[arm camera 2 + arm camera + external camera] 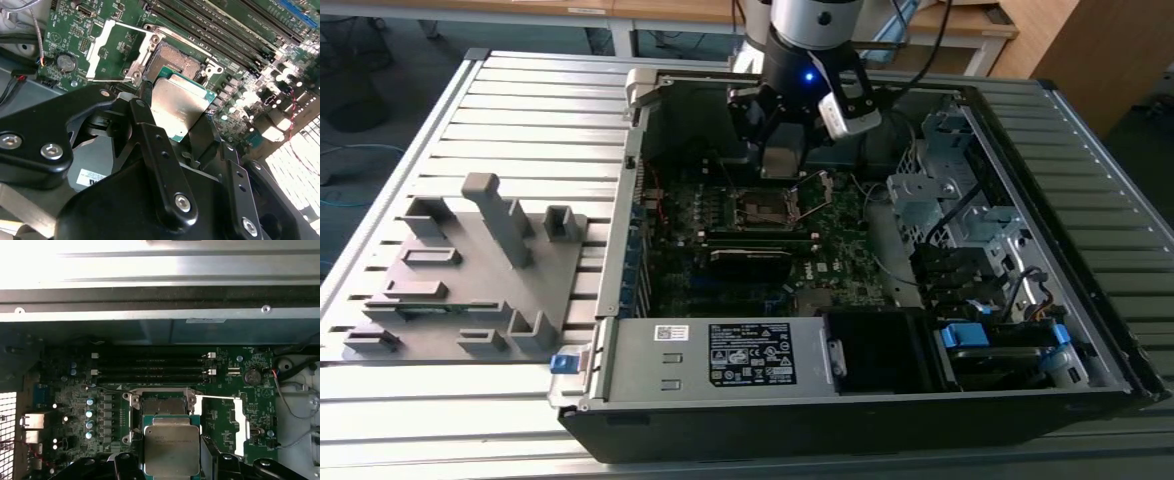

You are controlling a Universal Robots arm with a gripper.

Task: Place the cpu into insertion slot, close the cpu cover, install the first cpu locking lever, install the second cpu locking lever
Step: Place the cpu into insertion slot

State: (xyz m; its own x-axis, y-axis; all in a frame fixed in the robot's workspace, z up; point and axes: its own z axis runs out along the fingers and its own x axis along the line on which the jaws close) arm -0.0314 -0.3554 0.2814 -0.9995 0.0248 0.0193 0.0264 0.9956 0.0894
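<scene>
Slatted metal makes up the surface (520, 110), and on it lies an open computer case (854, 430) into which the arm reaches. The cpu (171, 450) sits pinched in the claw (171, 463), silver top facing the cameras in both wrist views, with the black fingers (218, 460) closed on its two opposite edges; the second wrist view shows the same hold (177, 107). Just past the claw's tips lies the insertion slot (161, 407), bare and uncovered, and the chip looks close above it but not yet seated, as its near edge overlaps the slot's rim in the first wrist view. The cpu cover (241, 425) is swung open and lies flat on the motherboard (225, 365) just beside the slot, off to one side of the claw, so it seems out of the descent path. Farther ahead of the claw run the long memory sticks (150, 367). From outside, the claw (781, 160) hangs over the board near the slot (765, 208). The step in hand looks like the seating of the chip: it would go best with the chip kept level and squared to the slot's rim, lowered straight without sliding, since a tilted or offset drop could catch the rim or harm the contacts.
</scene>
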